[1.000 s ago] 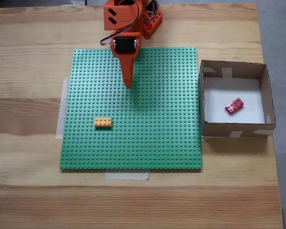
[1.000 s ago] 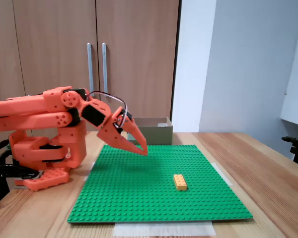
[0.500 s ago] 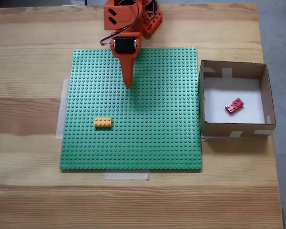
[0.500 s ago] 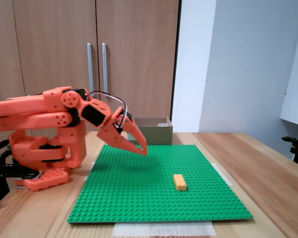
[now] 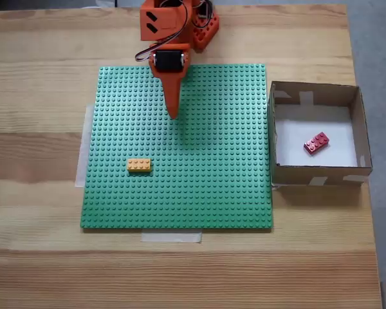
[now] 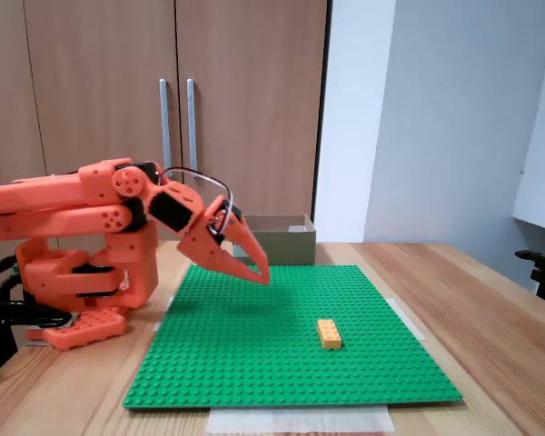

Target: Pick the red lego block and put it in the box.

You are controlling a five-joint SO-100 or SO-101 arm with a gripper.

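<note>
Currently, scene: a wooden table (image 5: pixel 38 257) carries a green studded baseplate (image 5: pixel 206 187), taped down at its edges, with a cardboard box beside it.
Red lego block (image 5: pixel 316 143): lies on the white floor of the box, turned at a slant, a little right of the floor's middle in the top-down fixed view; nothing touches it. It cannot be seen in the side-on fixed view.
Box (image 5: pixel 315 94): open-topped brown cardboard with low walls and pale tape patches at the corners; it sits just beside the baseplate's right edge in the top-down fixed view, and shows behind the arm at the far end of the plate in the side-on fixed view (image 6: pixel 286 241).
Gripper (image 5: pixel 174 114): orange, empty, its two fingers brought together into one narrow point; in the side-on fixed view (image 6: pixel 262 275) the tip slopes down and hangs just above the far part of the baseplate, well apart from the box.
Arm (image 6: pixel 73 204): orange, folded low over its base at the table's far edge.
Orange-yellow brick (image 5: pixel 139 165): rests flat on the baseplate's left half in the top-down fixed view, well apart from the gripper; also seen in the side-on fixed view (image 6: pixel 328 332).
Background: wooden cupboard doors (image 6: pixel 163 91) with metal handles stand behind the table.
</note>
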